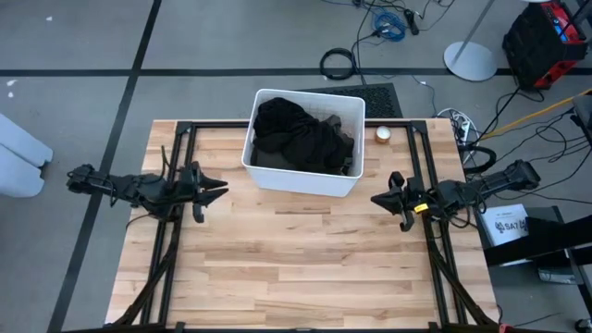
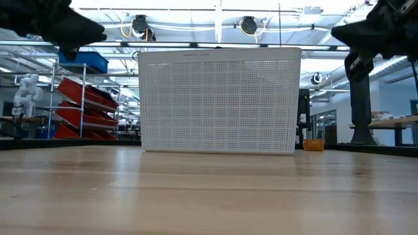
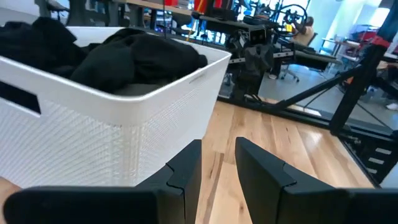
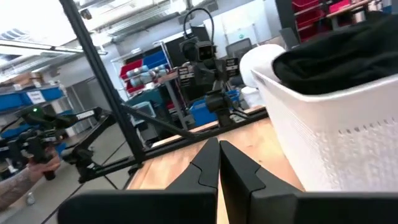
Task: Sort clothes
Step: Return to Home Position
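Note:
Black clothes (image 1: pixel 301 137) lie heaped in the white plastic bin (image 1: pixel 344 185) at the table's far middle; they also show in the left wrist view (image 3: pixel 134 59) and the right wrist view (image 4: pixel 339 53). Dark grey cloth also shows. My left gripper (image 1: pixel 220 191) hovers left of the bin, slightly open and empty (image 3: pixel 217 158). My right gripper (image 1: pixel 376 199) hovers right of the bin, shut and empty (image 4: pixel 219 155).
The bin stands on the wooden table (image 1: pixel 296 268), whose near half is bare wood. A small round tan object (image 1: pixel 382 134) sits at the far edge right of the bin. Black frame rails (image 1: pixel 176 166) run along both table sides.

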Tool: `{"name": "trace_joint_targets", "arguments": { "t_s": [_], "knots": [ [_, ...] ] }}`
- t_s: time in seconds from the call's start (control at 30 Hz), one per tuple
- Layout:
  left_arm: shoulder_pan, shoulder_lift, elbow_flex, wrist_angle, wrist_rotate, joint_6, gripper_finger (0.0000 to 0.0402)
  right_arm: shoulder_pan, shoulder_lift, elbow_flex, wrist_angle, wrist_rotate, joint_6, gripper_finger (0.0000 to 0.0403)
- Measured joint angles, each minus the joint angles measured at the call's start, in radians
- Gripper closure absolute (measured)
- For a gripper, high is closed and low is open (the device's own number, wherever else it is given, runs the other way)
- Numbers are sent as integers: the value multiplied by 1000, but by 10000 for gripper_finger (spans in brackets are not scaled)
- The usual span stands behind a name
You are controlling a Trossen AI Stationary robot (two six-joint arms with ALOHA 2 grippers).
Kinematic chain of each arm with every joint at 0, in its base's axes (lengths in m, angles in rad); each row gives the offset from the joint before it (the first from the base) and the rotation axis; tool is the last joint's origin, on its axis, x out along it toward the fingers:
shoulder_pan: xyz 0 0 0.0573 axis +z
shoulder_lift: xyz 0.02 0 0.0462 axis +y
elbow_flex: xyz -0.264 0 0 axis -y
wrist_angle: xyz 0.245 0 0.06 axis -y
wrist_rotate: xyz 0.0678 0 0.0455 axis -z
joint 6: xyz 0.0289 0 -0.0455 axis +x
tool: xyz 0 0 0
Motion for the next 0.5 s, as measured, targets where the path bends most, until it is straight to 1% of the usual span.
{"name": "trace_joint_targets", "arguments": {
  "t_s": [0.07, 0.17, 0.3, 0.37, 0.43, 0.5],
  "knots": [
    [0, -28, -26, 3, -4, 0, 293, -1, -1, -23, 5, 0, 16, 403],
    [0, -59, -57, 4, -8, 0, 293, -1, 0, -21, -41, -12, 52, 403],
    [0, -86, -101, 1, -9, 1, 293, -1, -1, -20, -66, -57, 30, 403],
    [0, -93, -116, 3, -9, 1, 293, -1, -1, -20, -105, -64, 20, 403],
    [0, -98, -130, 4, -9, 1, 293, -1, -1, -20, -142, -66, 32, 403],
    [0, -102, -141, 7, -8, 2, 293, -2, -1, -20, -160, -91, 39, 403]
  ]
}}
